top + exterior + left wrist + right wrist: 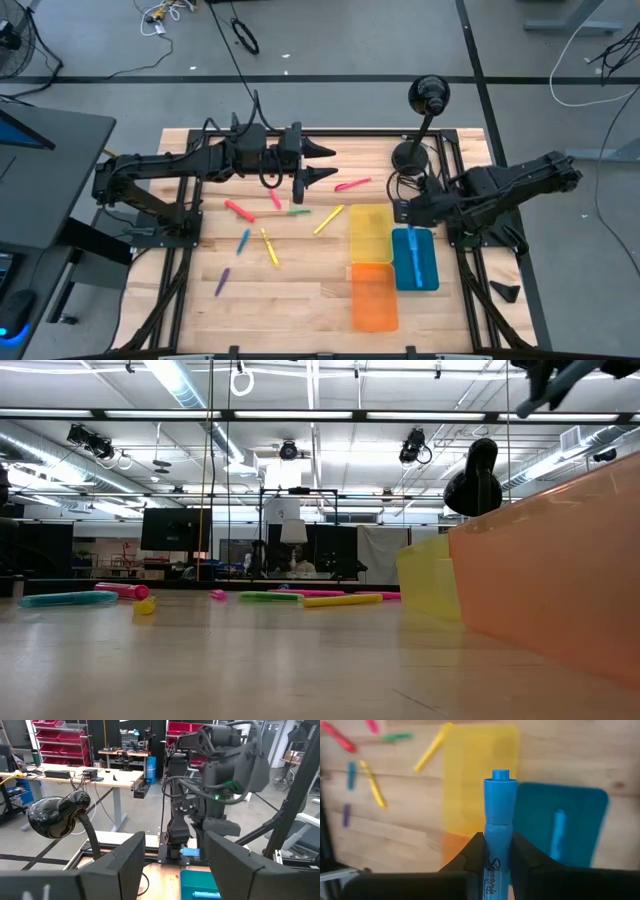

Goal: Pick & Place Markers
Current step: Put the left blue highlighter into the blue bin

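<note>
Several markers lie loose on the wooden table: pink (352,185), red (238,210), green (298,212), yellow (328,219), blue (244,241), purple (222,281). A blue marker (556,835) lies in the blue tray (428,262). My right gripper (497,842), over the trays' far end (403,212), is shut on another blue marker (499,815). My left gripper (322,165) hangs open and level above the table's far middle, with nothing between its fingers (125,865). My right gripper pinches the blue marker's barrel (498,851) between its two fingers. The marker lies along the fingers, and its capped end (500,776) sticks out past the fingertips. The fingers slant down from the table's right side. The marker is lifted clear, over the yellow and blue trays.
The yellow tray (370,232) and orange tray (374,298) lie end to end, left of the blue tray. A black gooseneck stand (412,152) rises at the table's far edge, close to my right arm. Bare wood shows along the near edge.
</note>
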Tool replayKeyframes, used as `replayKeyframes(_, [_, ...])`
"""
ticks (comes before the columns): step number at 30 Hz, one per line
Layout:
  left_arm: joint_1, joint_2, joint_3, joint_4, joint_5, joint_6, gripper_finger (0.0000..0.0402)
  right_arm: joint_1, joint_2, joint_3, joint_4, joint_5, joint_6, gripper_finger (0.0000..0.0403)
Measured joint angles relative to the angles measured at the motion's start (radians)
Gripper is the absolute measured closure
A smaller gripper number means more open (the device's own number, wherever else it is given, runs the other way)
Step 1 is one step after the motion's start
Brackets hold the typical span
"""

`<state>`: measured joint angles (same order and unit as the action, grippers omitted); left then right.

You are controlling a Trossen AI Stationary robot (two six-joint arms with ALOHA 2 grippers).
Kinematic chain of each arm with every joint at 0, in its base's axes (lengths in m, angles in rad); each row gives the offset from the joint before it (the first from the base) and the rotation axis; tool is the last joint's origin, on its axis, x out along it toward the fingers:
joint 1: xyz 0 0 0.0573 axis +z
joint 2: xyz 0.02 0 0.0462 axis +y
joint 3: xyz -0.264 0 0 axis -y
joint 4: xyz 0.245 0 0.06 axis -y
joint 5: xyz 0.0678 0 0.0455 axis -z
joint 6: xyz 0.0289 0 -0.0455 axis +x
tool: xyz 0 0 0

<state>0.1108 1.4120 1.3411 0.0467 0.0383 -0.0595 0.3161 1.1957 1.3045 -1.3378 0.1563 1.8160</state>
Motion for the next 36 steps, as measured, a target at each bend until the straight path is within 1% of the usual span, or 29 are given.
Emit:
replayKeyframes(6, [0.006,0.0,0.0,0.0,0.0,0.001,0.0193,0.041,0.016,-0.001,-0.076,-0.069,0.068,0.0353])
replayKeyframes(10, [0.006,0.001,0.0,0.0,0.0,0.003,0.0193,0.06,0.038,-0.045,-0.061,-0.124,0.082,0.0353])
replayKeyframes(13, [0.006,0.001,0.0,0.0,0.001,0.003,0.0193,0.069,0.048,-0.111,0.006,-0.141,0.091,0.0353])
replayKeyframes(21, [0.006,0.001,0.0,0.0,0.001,0.003,0.0193,0.092,0.082,-0.286,0.231,-0.147,0.12,0.0353])
replayKeyframes(29, [0.006,0.001,0.0,-0.029,0.0,0.003,0.0193,0.127,0.123,-0.413,0.328,-0.147,0.168,0.0353])
replayKeyframes(36, [0.006,0.001,0.0,-0.039,0.001,0.003,0.0193,0.148,0.128,-0.553,0.474,-0.147,0.209,0.0353])
